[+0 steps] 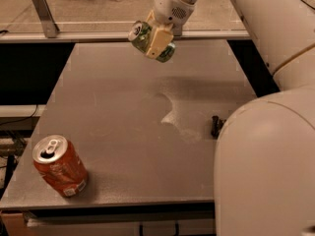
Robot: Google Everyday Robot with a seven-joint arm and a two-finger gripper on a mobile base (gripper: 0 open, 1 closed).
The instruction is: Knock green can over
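The green can [141, 35] is tilted on its side in the air above the far part of the grey table [123, 112], its silver top pointing left. My gripper [156, 42] is shut on it, a cream finger [158, 41] pressed across its middle. The white arm reaches in from the upper right.
An orange-red soda can [60, 166] stands near the table's front left corner. A small black object [215, 126] lies at the right, next to my white arm body [266, 166]. A metal rail [74, 33] runs behind the table's far edge.
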